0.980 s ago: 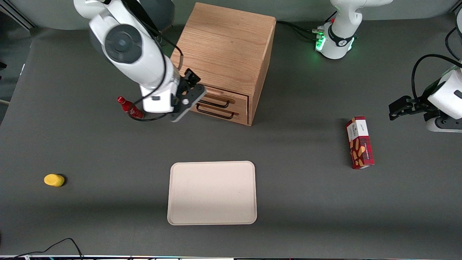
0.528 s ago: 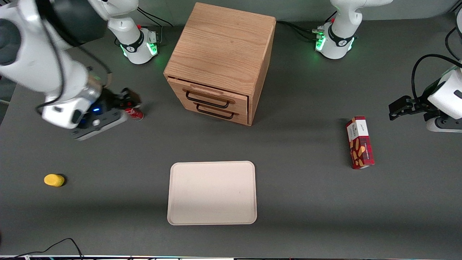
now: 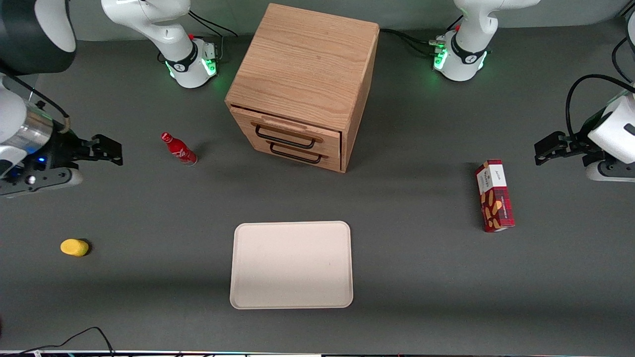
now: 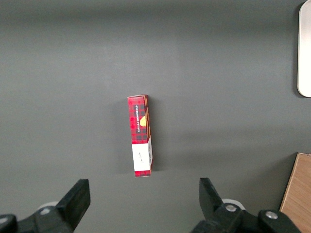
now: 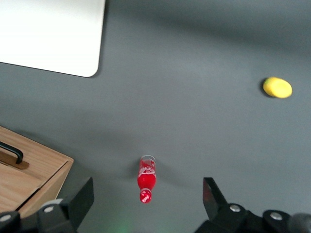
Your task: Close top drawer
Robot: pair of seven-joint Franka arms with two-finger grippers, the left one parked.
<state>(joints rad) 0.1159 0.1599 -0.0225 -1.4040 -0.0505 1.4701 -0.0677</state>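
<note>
The wooden cabinet (image 3: 307, 74) stands at the back middle of the table. Its top drawer (image 3: 292, 130) has a black wire handle (image 3: 285, 139), and its front sits about level with the lower drawer's front (image 3: 297, 153); no inside wood shows. My right gripper (image 3: 110, 149) hangs open and holds nothing, well away from the cabinet toward the working arm's end of the table. In the right wrist view the gripper (image 5: 148, 184) is spread wide above a red bottle (image 5: 146, 179), and a corner of the cabinet (image 5: 34, 170) shows with a drawer handle (image 5: 12, 153).
The red bottle (image 3: 178, 149) stands between the gripper and the cabinet. A pale tray (image 3: 291, 264) lies nearer the front camera than the cabinet. A yellow object (image 3: 74, 247) sits near the working arm's end. A red snack box (image 3: 494, 195) lies toward the parked arm's end.
The right arm has swung away from the drawer front, past the red bottle, toward its own end of the table. The drawer fronts are now in full view.
</note>
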